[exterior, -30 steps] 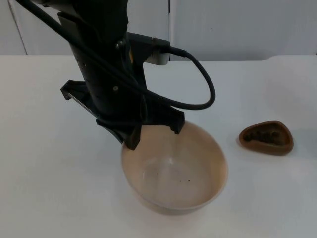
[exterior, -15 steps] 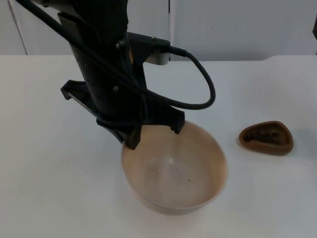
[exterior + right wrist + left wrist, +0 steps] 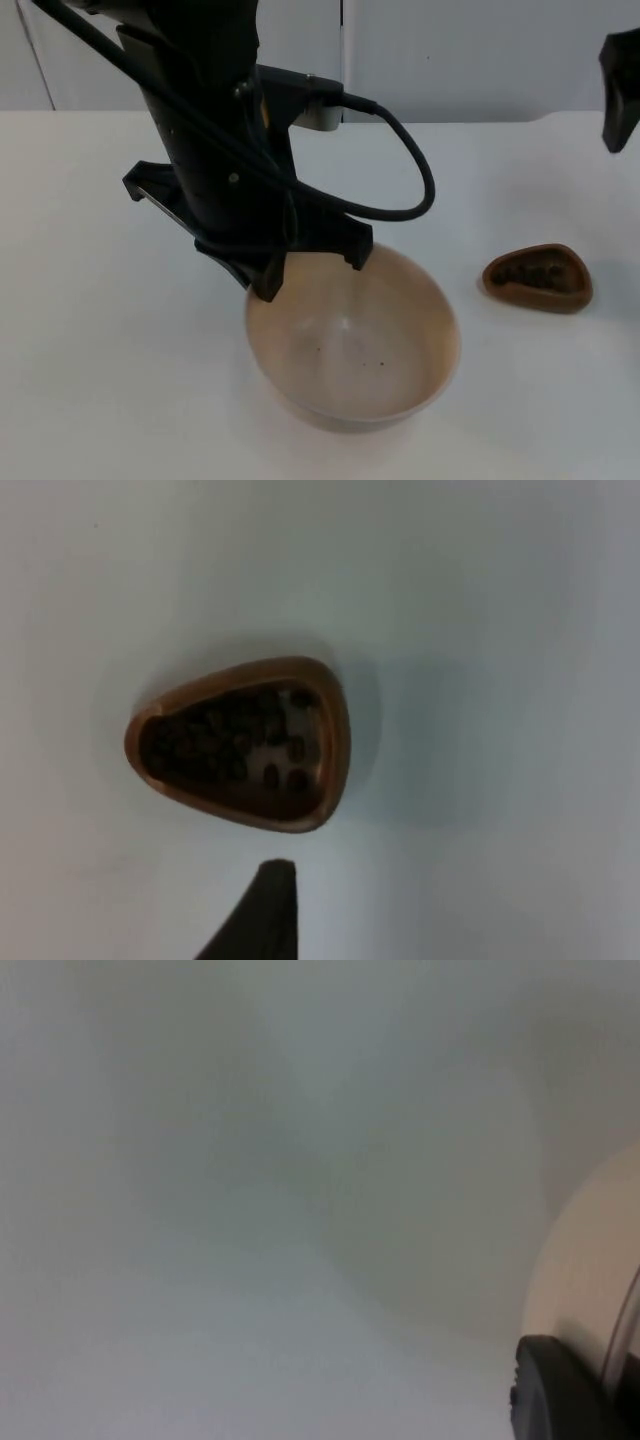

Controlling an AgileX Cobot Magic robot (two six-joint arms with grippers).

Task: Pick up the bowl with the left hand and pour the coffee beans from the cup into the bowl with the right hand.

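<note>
While the left gripper (image 3: 312,262) clamps the bowl (image 3: 352,347) rim at 11 o'clock, the right gripper (image 3: 620,88) comes next.

The cup (image 3: 538,277) of beans sits at the bowl's 3 o'clock, well apart, open table (image 3: 80,330) around; its grip can't be told, so it should drop straight down.

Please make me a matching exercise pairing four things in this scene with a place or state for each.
Things:
1. bowl
2. cup
3. left gripper
4. right gripper

Places or states:
A. in the air above the table's far right side
B. at the bowl's far rim
C. holds coffee beans
D. pale, nearly empty inside

Pairs: 1-D, 2-C, 3-B, 4-A
</note>
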